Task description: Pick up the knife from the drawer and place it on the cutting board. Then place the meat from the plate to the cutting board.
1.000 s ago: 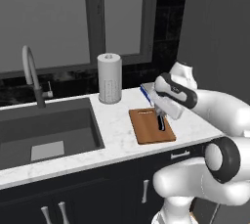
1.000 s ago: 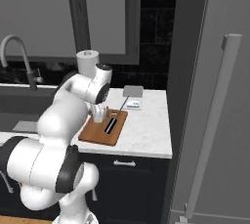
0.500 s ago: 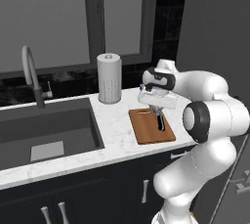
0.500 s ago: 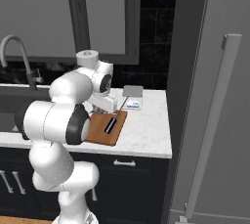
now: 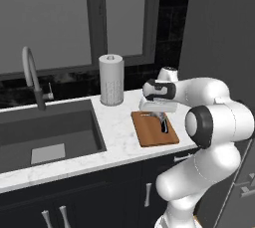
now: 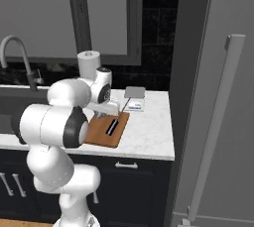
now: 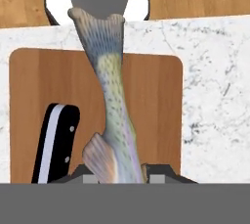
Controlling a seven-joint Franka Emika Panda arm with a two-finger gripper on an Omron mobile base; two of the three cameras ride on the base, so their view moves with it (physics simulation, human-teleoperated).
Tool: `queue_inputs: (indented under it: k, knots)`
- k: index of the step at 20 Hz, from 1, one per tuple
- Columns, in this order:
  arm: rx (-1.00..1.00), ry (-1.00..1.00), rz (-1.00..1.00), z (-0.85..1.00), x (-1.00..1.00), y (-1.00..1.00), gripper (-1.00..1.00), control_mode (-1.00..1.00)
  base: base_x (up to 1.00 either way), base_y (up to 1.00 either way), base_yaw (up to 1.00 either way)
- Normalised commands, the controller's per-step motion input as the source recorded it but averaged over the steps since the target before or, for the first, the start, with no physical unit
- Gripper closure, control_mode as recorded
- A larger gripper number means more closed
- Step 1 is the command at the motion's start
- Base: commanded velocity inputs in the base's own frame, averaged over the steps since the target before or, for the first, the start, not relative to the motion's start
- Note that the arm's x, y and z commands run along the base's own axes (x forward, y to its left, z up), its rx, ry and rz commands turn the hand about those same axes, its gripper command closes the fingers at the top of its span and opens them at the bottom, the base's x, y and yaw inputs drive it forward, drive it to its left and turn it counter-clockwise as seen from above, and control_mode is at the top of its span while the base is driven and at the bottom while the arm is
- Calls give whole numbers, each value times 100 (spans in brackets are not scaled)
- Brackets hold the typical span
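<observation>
Over the last second the arm has swung in from the far right side of the cutting board [image 5: 149,136] and now carries its hand over the board's far end, so the second half of the task is well along: the knife [image 7: 55,143] already lies on the board, near one long edge with its black handle toward the camera in the hand view, and the meat [image 7: 114,115] has left the plate and hangs above the board. In the hand view the meat shows as a long, speckled, fish-like piece stretching from the gripper [image 7: 117,174] out across the board's middle, its tail end reaching past the board's far edge over the white marbled surface [image 7: 215,96]. Whether it already touches the wood or hangs just above it, I cannot tell. The jaws are held well apart by the width of the meat, pinching the meat at its thicker end, with a fin showing beside the finger tips [image 7: 157,176]. The meat sits just beside the knife, not on it. My judgement is that what remains is to lower a little and let go, keeping the meat clear of the knife and fully over the board.
</observation>
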Motion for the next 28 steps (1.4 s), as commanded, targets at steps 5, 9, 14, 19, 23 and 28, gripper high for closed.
queue_inputs:
  k: [5,9,14,19,23,28]
  knots:
    - [-9,7,1,-43,0,3,100,-100,0,0,0]
    - [-13,24,0,-30,6,14,100,-100,0,0,0]
    - [0,10,-1,-20,0,0,100,-100,0,0,0]
    - [0,1,0,-7,0,0,-100,-100,0,0,0]
    - [0,-7,0,0,0,0,-100,-100,0,0,0]
    - [0,-10,0,7,-2,0,-100,-100,0,0,0]
